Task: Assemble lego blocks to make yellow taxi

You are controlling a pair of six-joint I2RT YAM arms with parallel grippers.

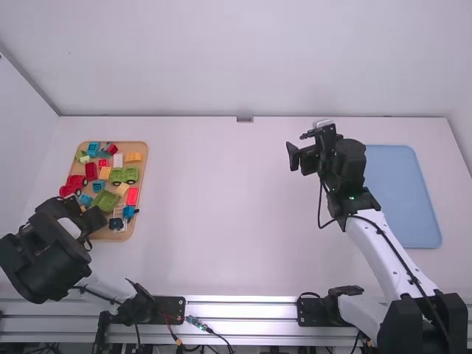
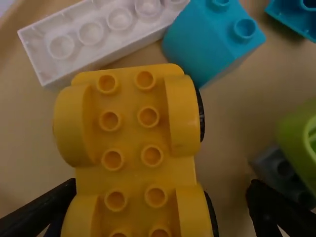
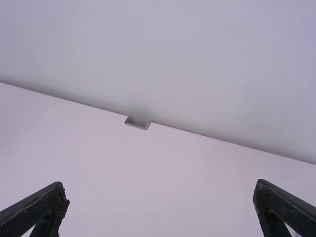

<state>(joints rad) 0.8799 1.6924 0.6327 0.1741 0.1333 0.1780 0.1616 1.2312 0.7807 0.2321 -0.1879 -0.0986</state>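
Your left end effector (image 2: 163, 186) is wide open and empty over the yellow wheeled base (image 2: 131, 134) on the tray (image 2: 232, 118); your right end effector (image 3: 162, 186) is open and empty too. The base's studs are bare, so all the building seems left.

A flat, pale blue mat (image 1: 402, 195) lies right of the right tool (image 1: 298, 146) on a white worktop (image 1: 214, 206). Beyond the tool, leftward, a small grey bracket (image 1: 245, 119) meets a white wall (image 1: 243, 59).
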